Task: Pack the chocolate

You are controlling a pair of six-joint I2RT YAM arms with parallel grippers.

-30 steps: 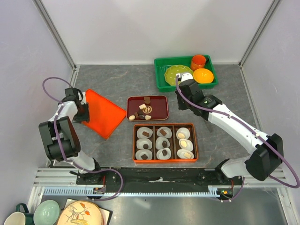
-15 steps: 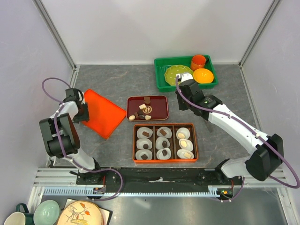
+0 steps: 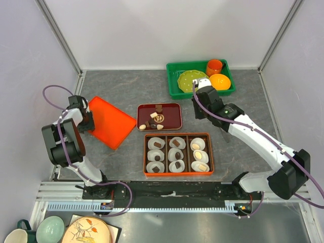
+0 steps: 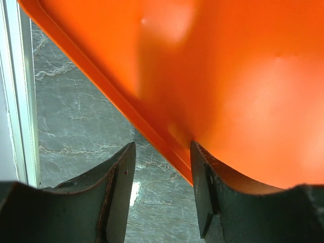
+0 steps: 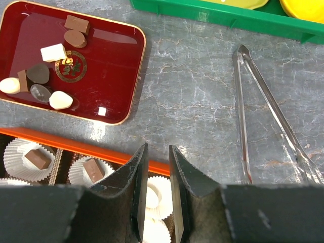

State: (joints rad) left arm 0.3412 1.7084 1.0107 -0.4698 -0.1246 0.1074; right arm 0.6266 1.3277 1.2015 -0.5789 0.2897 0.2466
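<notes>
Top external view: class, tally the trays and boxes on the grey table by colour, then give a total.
Orange: 2, the flat tray and the compartment box
Dark red: 1, the candy tray
Green: 1, the dish tray
Total: 4
</notes>
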